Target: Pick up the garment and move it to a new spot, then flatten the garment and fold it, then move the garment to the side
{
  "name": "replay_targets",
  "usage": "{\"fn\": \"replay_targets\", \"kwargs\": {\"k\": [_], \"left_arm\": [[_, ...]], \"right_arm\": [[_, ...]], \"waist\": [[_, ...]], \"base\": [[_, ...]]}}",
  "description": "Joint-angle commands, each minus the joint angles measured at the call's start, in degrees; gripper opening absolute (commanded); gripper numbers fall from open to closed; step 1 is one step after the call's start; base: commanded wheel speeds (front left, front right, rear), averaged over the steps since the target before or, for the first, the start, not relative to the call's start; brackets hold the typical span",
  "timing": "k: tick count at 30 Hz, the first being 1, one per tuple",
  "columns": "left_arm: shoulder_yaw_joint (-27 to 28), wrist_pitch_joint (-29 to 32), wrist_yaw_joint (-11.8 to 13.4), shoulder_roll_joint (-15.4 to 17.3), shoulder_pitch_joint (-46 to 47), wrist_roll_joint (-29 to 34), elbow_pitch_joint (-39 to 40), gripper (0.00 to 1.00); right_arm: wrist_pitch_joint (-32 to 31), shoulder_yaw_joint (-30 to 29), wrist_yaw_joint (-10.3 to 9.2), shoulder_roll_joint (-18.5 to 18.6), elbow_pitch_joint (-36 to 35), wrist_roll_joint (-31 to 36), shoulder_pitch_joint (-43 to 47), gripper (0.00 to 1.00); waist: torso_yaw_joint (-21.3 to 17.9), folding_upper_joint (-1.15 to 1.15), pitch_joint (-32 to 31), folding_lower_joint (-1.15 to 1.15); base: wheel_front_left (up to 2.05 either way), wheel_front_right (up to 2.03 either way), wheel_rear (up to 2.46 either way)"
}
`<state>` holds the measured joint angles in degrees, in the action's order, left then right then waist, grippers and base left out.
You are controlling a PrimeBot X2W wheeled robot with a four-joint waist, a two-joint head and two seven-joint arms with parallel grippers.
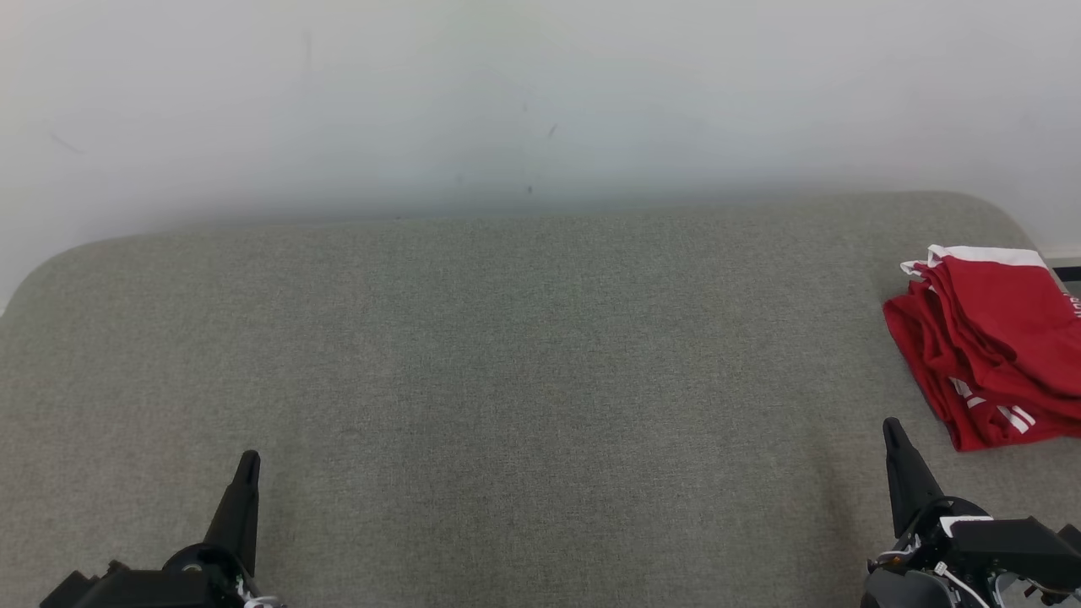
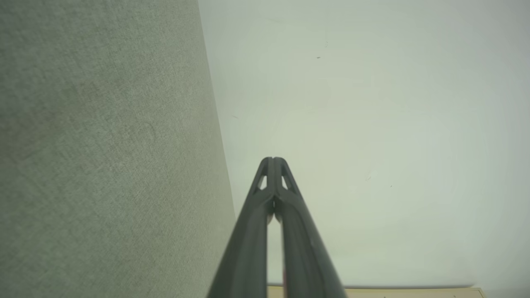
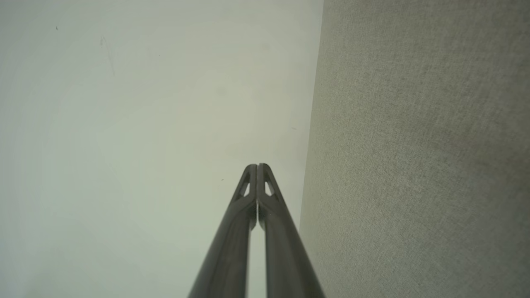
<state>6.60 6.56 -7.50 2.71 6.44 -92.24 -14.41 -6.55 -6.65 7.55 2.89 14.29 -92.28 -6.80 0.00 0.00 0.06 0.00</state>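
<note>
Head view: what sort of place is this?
Likely an indoor room or lab: a grey fabric-covered surface, perhaps a bed or padded table, against a white wall, with a folded red garment on it.

The red fabric garment [image 1: 992,350] with white trim lies folded into a compact, layered bundle at the far right of the grey-green woven surface [image 1: 507,380], roughly midway between its near and far edges. A white band runs along the bundle's far edge, and short white stripes show on its near side. The layers are stacked a little unevenly, with their edges fanned toward the left. Its right part is cut off by the edge of the head view.
</note>
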Motion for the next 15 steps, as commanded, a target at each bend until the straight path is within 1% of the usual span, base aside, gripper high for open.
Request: {"fn": "replay_targets", "kwargs": {"k": [1,15], "left_arm": [[0.03,0.26,0.01,0.32,0.31,-0.21,0.18,0.00],[0.02,0.25,0.01,0.32,0.31,-0.21,0.18,0.00]], "right_arm": [[-0.18,-0.10,-0.12,-0.10,-0.16,-0.11,0.54,0.00],[-0.17,-0.09,-0.12,-0.10,-0.16,-0.12,0.54,0.00]], "waist": [[0.00,0.00,0.00,0.00],[0.00,0.00,0.00,0.00]], "base": [[0.00,0.00,0.00],[0.00,0.00,0.00]]}}
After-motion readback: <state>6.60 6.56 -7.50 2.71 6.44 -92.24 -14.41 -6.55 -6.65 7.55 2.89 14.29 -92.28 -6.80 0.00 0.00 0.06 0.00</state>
